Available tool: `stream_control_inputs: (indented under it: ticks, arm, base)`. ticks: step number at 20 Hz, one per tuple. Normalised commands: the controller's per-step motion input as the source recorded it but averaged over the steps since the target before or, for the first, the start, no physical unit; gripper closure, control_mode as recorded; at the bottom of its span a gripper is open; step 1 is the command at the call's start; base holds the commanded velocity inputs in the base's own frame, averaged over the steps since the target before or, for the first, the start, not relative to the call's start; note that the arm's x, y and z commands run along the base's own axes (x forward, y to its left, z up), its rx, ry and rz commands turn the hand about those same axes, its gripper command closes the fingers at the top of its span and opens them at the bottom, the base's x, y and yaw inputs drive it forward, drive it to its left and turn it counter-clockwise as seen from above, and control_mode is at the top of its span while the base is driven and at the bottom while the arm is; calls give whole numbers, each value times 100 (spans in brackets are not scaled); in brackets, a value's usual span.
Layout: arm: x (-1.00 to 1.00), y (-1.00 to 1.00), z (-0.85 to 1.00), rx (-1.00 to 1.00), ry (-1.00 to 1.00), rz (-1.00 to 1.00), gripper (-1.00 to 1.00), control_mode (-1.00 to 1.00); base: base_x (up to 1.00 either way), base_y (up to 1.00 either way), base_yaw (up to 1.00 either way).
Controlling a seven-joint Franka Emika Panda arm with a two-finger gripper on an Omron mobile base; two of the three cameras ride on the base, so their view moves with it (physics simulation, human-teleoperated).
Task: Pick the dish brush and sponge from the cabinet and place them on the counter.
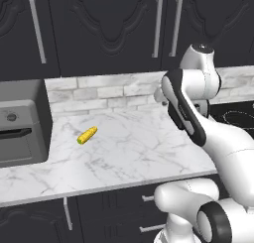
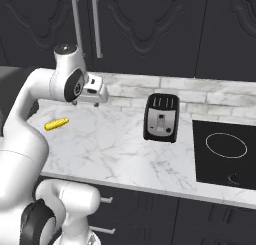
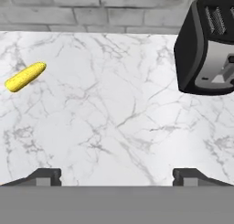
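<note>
Charcoal cabinet [image 1: 114, 29] doors closed, contents hidden, tool [image 3: 117, 177] released above counter [image 3: 114, 118]

Even, soft light falls across the white marble counter with grey veining [image 1: 129, 152], with no glare and no harsh source. The dark charcoal carved wall cabinet [image 1: 109, 24] stays dim, its relief barely legible. From my hand, the black and silver toaster [image 3: 208, 49] casts a faint shadow. Everything renders sharp; edges show no distortion.

one corn cob [image 1: 87, 135]; one toaster [image 2: 161, 117]; several cabinet handles [image 1: 158, 27]; one stovetop [image 2: 225, 151]; one microwave [image 1: 22, 123]
</note>
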Motion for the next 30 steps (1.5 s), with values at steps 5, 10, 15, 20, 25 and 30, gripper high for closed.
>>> stream_control_inputs:
  ticks: [5,10,15,20,25,30]
  arm:
    - [-22,-11,15,0,-19,0,-100,-100]
    - [-22,-15,23,0,-19,0,-100,-100]
    - [-17,-6,27,0,-20,0,-100,-100]
    - [-5,-5,28,0,-18,0,-100,-100]
    - [0,-10,27,0,-11,-1,-100,-100]
    - [-7,-2,28,0,-18,0,-100,-100]
  base:
    - [0,0,0]
    - [0,0,0]
    - [0,0,0]
    - [0,0,0]
    - [0,0,0]
    - [0,0,0]
